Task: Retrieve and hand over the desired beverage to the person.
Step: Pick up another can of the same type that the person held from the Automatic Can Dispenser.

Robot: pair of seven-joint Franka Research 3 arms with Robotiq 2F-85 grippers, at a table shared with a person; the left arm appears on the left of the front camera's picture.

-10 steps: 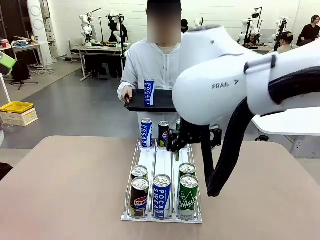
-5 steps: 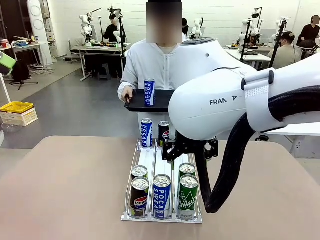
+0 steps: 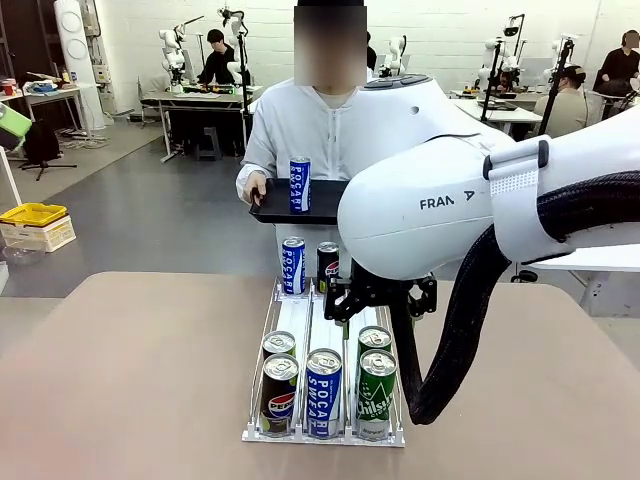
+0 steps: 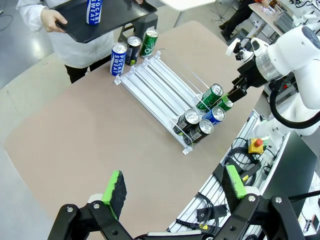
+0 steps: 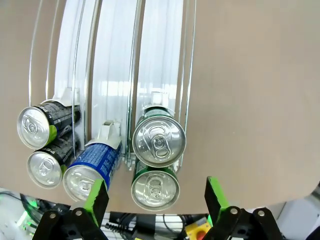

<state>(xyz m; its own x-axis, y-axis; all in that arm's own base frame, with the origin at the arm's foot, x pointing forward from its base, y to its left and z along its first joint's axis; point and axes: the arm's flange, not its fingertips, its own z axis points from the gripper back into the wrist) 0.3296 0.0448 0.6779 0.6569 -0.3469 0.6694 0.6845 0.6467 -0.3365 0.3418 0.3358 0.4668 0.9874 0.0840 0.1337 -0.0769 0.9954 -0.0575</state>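
Note:
A clear three-lane rack (image 3: 298, 318) lies on the table. At its near end stand two Pepsi cans (image 3: 279, 390), a Pocari Sweat can (image 3: 323, 392) and two green Chilsung cans (image 3: 376, 388). My right gripper (image 3: 382, 305) hangs open just above the green cans; in its wrist view the green pads (image 5: 97, 196) straddle the two green can tops (image 5: 159, 141) without touching. My left gripper (image 4: 175, 185) is open and high above the table, holding nothing. The person (image 3: 300, 130) stands at the far side holding a black tray (image 3: 325, 205) with one Pocari Sweat can (image 3: 299, 185) on it.
At the rack's far end stand a Pocari Sweat can (image 3: 292, 266) and a Pepsi can (image 3: 327, 266), with a green can (image 4: 148, 43) beside them in the left wrist view. Bare brown tabletop (image 3: 130, 380) lies on both sides of the rack.
The right arm has shifted slightly and come down a little, keeping its gripper over the rack. In the last half second it has barely moved. Both grippers have stayed open.

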